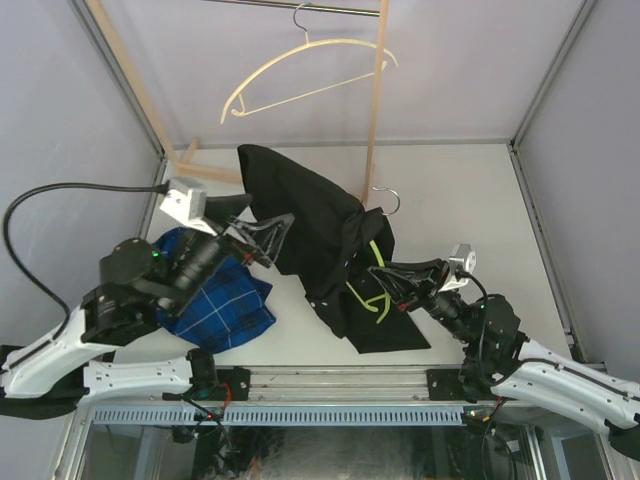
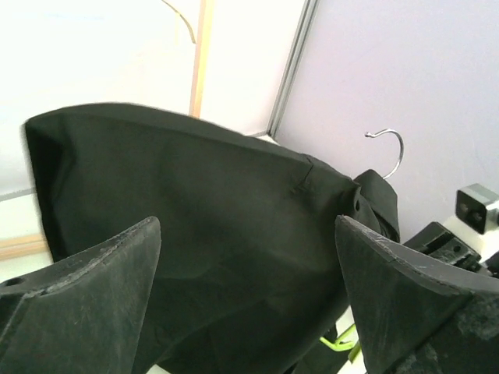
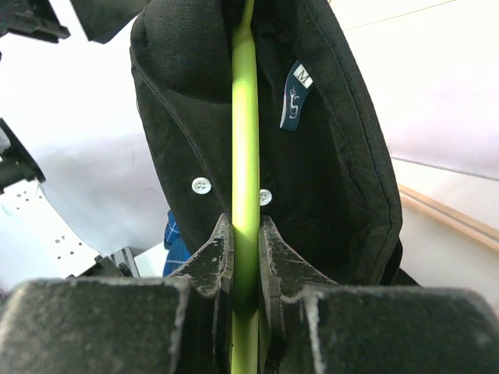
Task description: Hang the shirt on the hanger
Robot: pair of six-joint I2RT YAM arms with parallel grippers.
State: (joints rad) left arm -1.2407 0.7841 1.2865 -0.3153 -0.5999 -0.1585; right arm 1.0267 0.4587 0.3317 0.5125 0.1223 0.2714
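The black shirt [image 1: 310, 225] hung draped over the lime-green hanger [image 3: 245, 156] near the middle of the white surface [image 1: 470, 220], with its lower cloth reaching toward the near edge. The hanger's metal hook [image 1: 388, 200] poked out above the collar.

The right gripper [image 3: 245, 234] was pressed tight on the green hanger bar, which ran straight up between its fingers into the shirt. In the right wrist view, two pale buttons [image 3: 201, 185] and a dark size label [image 3: 295, 97] showed on the fabric.

The left gripper [image 2: 245, 226] stood spread wide at the shirt's left side, pinching nothing; black cloth filled the view between its fingers.

A blue plaid shirt [image 1: 225, 300] lay crumpled under the left arm. A cream hanger [image 1: 300, 70] hung from a rail at the back.
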